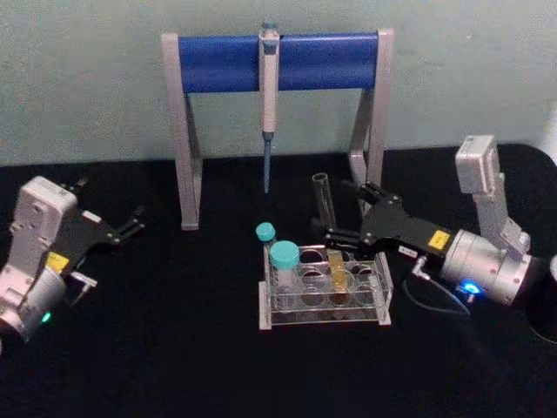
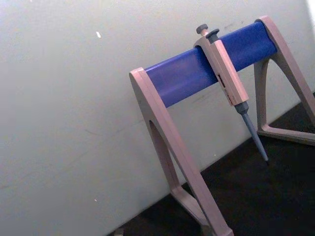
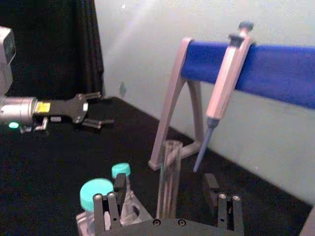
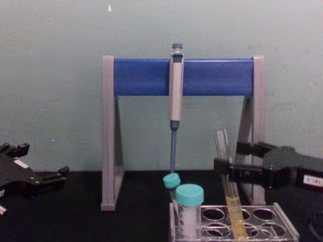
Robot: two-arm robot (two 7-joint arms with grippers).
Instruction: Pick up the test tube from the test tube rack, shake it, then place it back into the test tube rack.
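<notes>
Black table (image 1: 174,348), pale green wall (image 4: 50,75) behind; right claw (image 1: 345,212) spread around racked test tube (image 4: 228,186) (left claw (image 1: 129,225) released).

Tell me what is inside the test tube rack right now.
The test tube rack holds the test tube with yellow liquid, leaning, and two teal-capped tubes. Other holes look empty. The right gripper has open fingers either side of the tube. The tubes' bottoms are hard to make out.
</notes>
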